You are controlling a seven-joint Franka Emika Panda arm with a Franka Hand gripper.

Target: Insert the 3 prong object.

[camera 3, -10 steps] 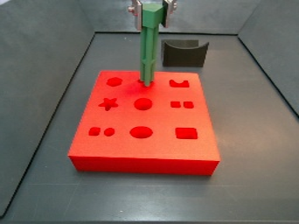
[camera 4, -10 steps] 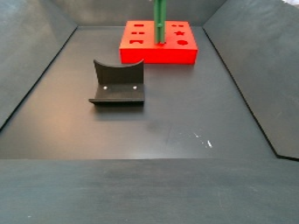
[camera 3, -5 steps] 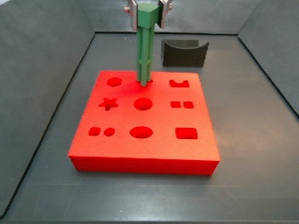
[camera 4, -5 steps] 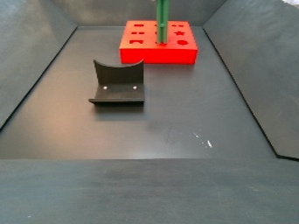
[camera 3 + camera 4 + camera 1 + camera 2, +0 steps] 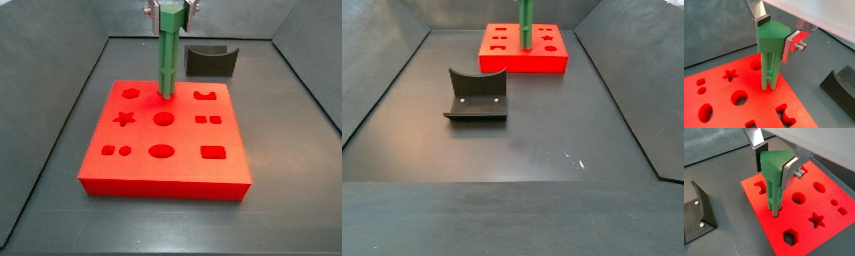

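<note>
The 3 prong object (image 5: 166,60) is a long bright green piece standing upright. My gripper (image 5: 170,8) is shut on its top end, above the red block (image 5: 167,150). Its lower end meets the block's top in the middle of the back row, hiding the hole there; how deep it sits I cannot tell. Both wrist views show the gripper (image 5: 777,32) (image 5: 776,162), with a silver finger on each side of the green head (image 5: 771,60) (image 5: 774,188), over the red block (image 5: 757,102) (image 5: 794,218). In a side view the green piece (image 5: 525,20) rises from the block (image 5: 525,62); the gripper is out of frame there.
The dark fixture (image 5: 211,60) stands on the floor behind the red block's right corner. It also shows in a side view (image 5: 476,95) and both wrist views (image 5: 841,85) (image 5: 697,210). Dark bin walls slope up on all sides. The block has several other shaped holes.
The gripper and green piece have shifted slightly left compared with a second ago. They have moved slightly right in the last half second.
</note>
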